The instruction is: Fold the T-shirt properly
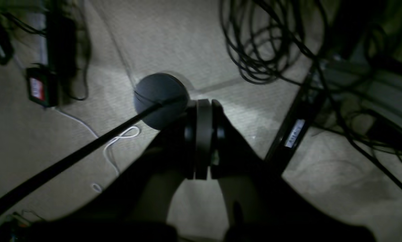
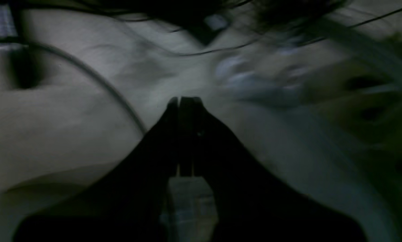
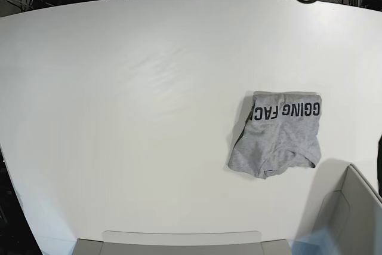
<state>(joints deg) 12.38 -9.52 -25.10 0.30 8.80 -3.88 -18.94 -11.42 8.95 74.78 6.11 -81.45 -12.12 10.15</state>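
Observation:
The heather-grey T-shirt (image 3: pixel 277 135) lies folded into a compact bundle on the right part of the white table (image 3: pixel 131 100). A strip of black block lettering runs along its far edge. No gripper touches it. In the left wrist view my left gripper (image 1: pixel 203 102) has its jaws pressed together with nothing between them, and it hangs over carpeted floor, off the table. In the blurred right wrist view my right gripper (image 2: pixel 184 100) is also shut and empty, over a dim floor. The T-shirt shows in neither wrist view.
Pale grey arm parts lie along the table's near edge (image 3: pixel 179 244) and at the lower right corner (image 3: pixel 352 207). Black cables (image 1: pixel 268 43), a round dark object (image 1: pixel 160 99), a black bar (image 1: pixel 295 131) and a white cord (image 1: pixel 117 141) lie on the floor.

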